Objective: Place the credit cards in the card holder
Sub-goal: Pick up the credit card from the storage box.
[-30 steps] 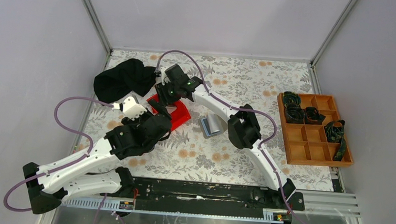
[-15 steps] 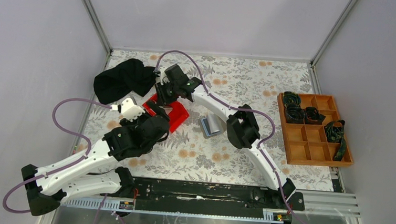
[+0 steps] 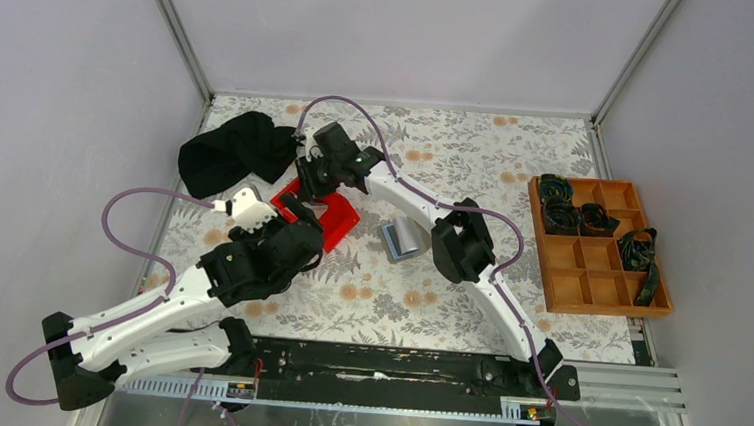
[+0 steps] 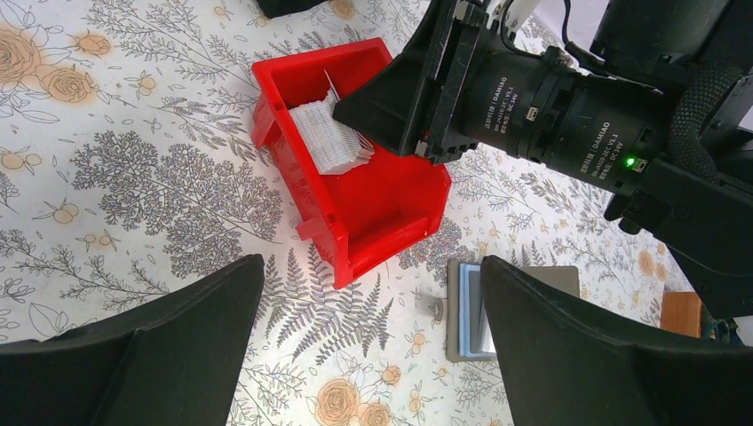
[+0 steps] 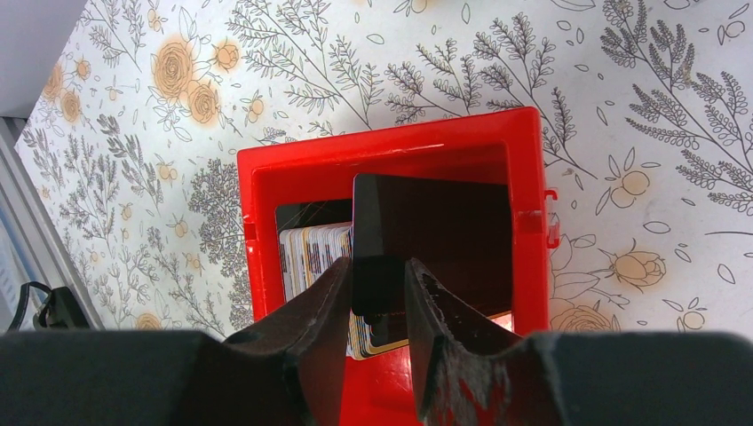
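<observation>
A stack of credit cards (image 5: 311, 253) stands on edge in a red bin (image 5: 382, 146). My right gripper (image 5: 377, 266) reaches down into the bin, closing on a dark credit card (image 5: 426, 222) that stands raised beside the stack. The top view shows the right gripper (image 3: 307, 183) over the red bin (image 3: 337, 225). The grey card holder (image 3: 403, 241) lies open on the table to the bin's right. In the left wrist view the card holder (image 4: 453, 328) has a light blue card (image 4: 469, 311) on it. My left gripper (image 4: 371, 275) hovers open near the bin, holding nothing.
A black cloth (image 3: 232, 153) lies at the back left. An orange compartment tray (image 3: 596, 248) with black coiled items sits at the right edge. The right arm's wrist (image 4: 550, 115) hangs over the bin close ahead of my left fingers.
The right jaws have narrowed onto the dark card inside the bin. The left arm has hardly moved.
</observation>
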